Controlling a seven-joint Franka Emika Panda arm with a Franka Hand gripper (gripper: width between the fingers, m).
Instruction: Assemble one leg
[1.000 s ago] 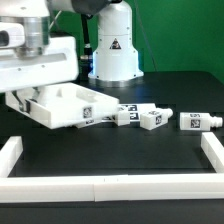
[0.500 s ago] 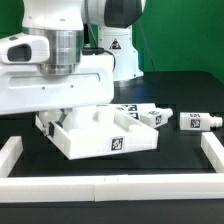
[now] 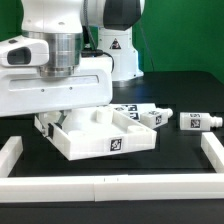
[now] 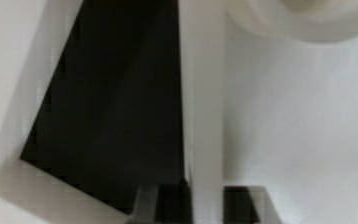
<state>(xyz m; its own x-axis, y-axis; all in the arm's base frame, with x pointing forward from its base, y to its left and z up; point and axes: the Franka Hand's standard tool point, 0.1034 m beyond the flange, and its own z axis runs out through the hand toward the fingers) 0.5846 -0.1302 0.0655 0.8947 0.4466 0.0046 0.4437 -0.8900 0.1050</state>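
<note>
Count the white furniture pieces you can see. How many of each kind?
Tabletop: 1
Legs: 3
Total: 4 in view; the arm may hide more.

Gripper (image 4: 206, 205): two dark fingertips (image 4: 163, 206) sit tight on either side of the thin edge of a white panel (image 4: 199, 110). The edge fills the gap between them and runs straight out ahead of the jaws. Beside one finger, a dark surface (image 4: 114, 110) shows as a wedge bounded by white. Beside the other is a broad white face (image 4: 291, 130), with a blurred round white shape (image 4: 309, 20) far ahead of the jaws.
</note>
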